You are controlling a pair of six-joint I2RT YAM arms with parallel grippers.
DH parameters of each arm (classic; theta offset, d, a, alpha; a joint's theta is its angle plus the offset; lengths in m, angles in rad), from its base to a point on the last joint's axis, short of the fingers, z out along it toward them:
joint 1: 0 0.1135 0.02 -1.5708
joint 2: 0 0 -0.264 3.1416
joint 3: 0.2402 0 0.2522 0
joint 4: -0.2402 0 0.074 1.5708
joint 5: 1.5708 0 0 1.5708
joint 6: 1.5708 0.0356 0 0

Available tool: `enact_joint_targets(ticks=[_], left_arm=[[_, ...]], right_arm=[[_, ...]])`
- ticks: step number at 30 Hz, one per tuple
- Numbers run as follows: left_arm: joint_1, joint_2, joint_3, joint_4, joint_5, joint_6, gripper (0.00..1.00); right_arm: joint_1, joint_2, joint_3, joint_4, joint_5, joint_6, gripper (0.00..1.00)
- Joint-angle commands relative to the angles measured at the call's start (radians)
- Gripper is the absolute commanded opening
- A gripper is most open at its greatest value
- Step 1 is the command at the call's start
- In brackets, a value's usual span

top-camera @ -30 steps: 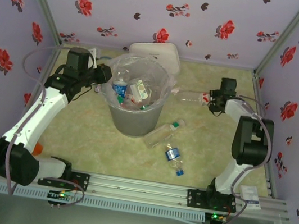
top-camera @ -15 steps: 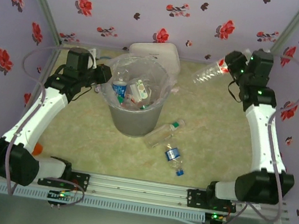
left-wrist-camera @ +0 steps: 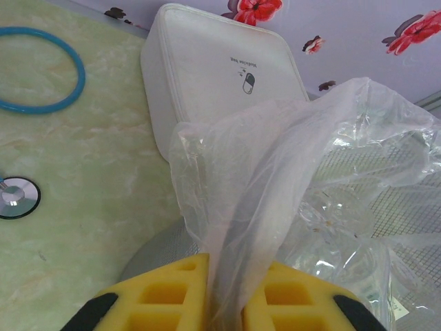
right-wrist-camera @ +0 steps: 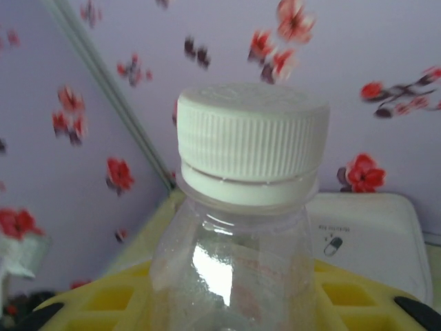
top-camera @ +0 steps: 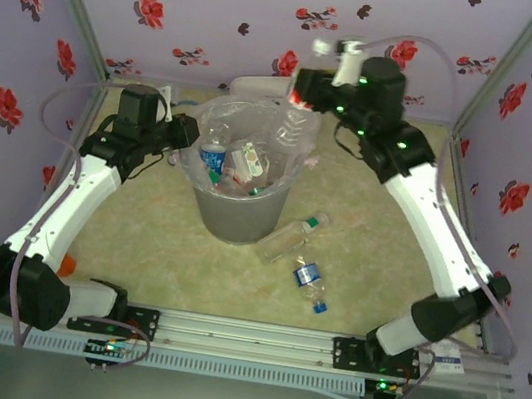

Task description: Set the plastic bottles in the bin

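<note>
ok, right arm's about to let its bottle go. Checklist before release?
1. Grip: right gripper shut on the white-capped bottle: ok.
2. Bottle over the bin opening: ok, though near the far-right rim.
3. The left gripper pinches the bag liner, mouth open: ok.
4. Room inside bin: ok, contents sit below the rim.
5. Height of bottle above rim: cannot tell.
6. All bottles binned: not ok, two bottles on the table.

1. Bin (top-camera: 239, 210) mid-table, bottles (top-camera: 214, 158) inside.
2. Container (top-camera: 281, 91) just behind bin.
3. Bottle A (top-camera: 293, 236) on table (top-camera: 386, 269), front-right of bin; bottle B (top-camera: 310, 286) before A.
4. Held bottle (top-camera: 292, 128), in right gripper (top-camera: 300, 99), above bin's back-right rim.
5. Left gripper (left-wrist-camera: 226, 293) on liner (left-wrist-camera: 262, 179) at left rim.
</note>
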Motion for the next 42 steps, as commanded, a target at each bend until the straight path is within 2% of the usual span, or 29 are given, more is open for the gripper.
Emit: enact_joint_targets(ticks=[1,9,18,22,27,30,35,42], left_arm=[[0.009,0.022,-0.022,-0.037,-0.026,-0.002,0.16],[0.009,0.028,0.0,-0.05,-0.031,0.005,0.16],[0.009,0.033,0.001,-0.034,-0.028,-0.005,0.16],[0.009,0.031,0.0,-0.035,-0.025,-0.006,0.16],[0.009,0.029,-0.002,-0.038,-0.026,-0.004,0.16],[0.009,0.029,-0.003,-0.034,-0.026,-0.006,0.16],[0.009,0.031,-0.003,-0.033,-0.026,-0.002,0.16],[0.009,0.03,-0.003,-0.033,-0.026,-0.002,0.16]], right_arm=[[0.066,0.084,0.082,-0.159,0.082,-0.194,0.39],[0.129,0.286,0.216,-0.481,0.097,-0.345,0.42],[0.159,0.394,0.196,-0.56,-0.018,-0.354,0.49],[0.167,0.438,0.269,-0.641,-0.066,-0.364,0.55],[0.187,0.488,0.486,-0.837,0.005,-0.42,0.66],[0.191,0.483,0.576,-0.885,0.041,-0.427,0.72],[0.191,0.445,0.627,-0.893,0.111,-0.431,0.79],[0.192,0.439,0.636,-0.907,0.149,-0.424,0.8]])
